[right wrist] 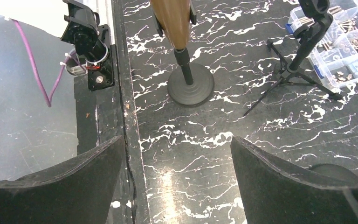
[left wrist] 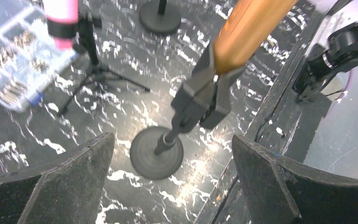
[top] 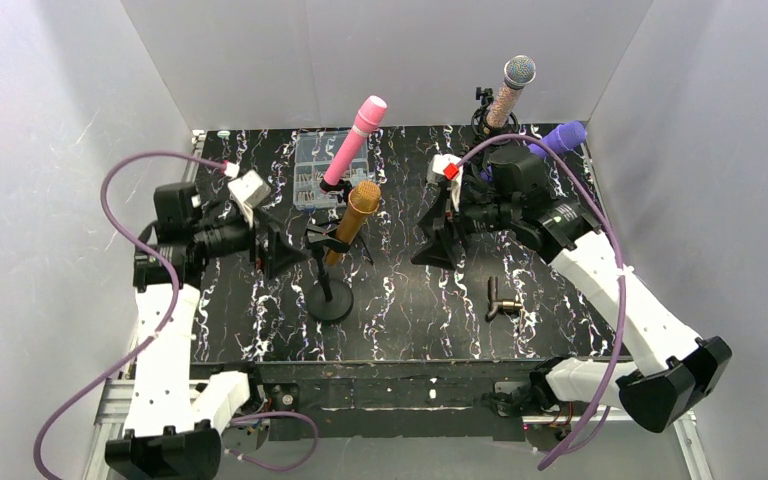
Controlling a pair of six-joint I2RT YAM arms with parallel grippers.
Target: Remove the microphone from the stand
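A gold microphone (top: pixel 357 215) leans in the black clip (left wrist: pixel 200 100) of a round-based stand (top: pixel 331 300) near the middle of the marbled black table. My left gripper (top: pixel 295 255) hovers just left of the stand, open and empty. Through its wrist camera the gold microphone (left wrist: pixel 249 28) rises to the upper right and the stand base (left wrist: pixel 156 153) lies between the spread fingers of the gripper (left wrist: pixel 171 136). My right gripper (top: pixel 430 250) hangs to the right of the microphone, open and empty. Its wrist view shows the stand base (right wrist: pixel 191 88) and the microphone's lower end (right wrist: pixel 172 21) ahead of the gripper (right wrist: pixel 177 138).
A pink microphone (top: pixel 355 140) sits on a tripod stand (right wrist: pixel 298 60) behind the gold one, beside a clear parts box (top: pixel 315 165). A glittery microphone (top: pixel 508 95) and a purple one (top: pixel 560 137) stand at the back right. A small black fitting (top: pixel 503 300) lies front right.
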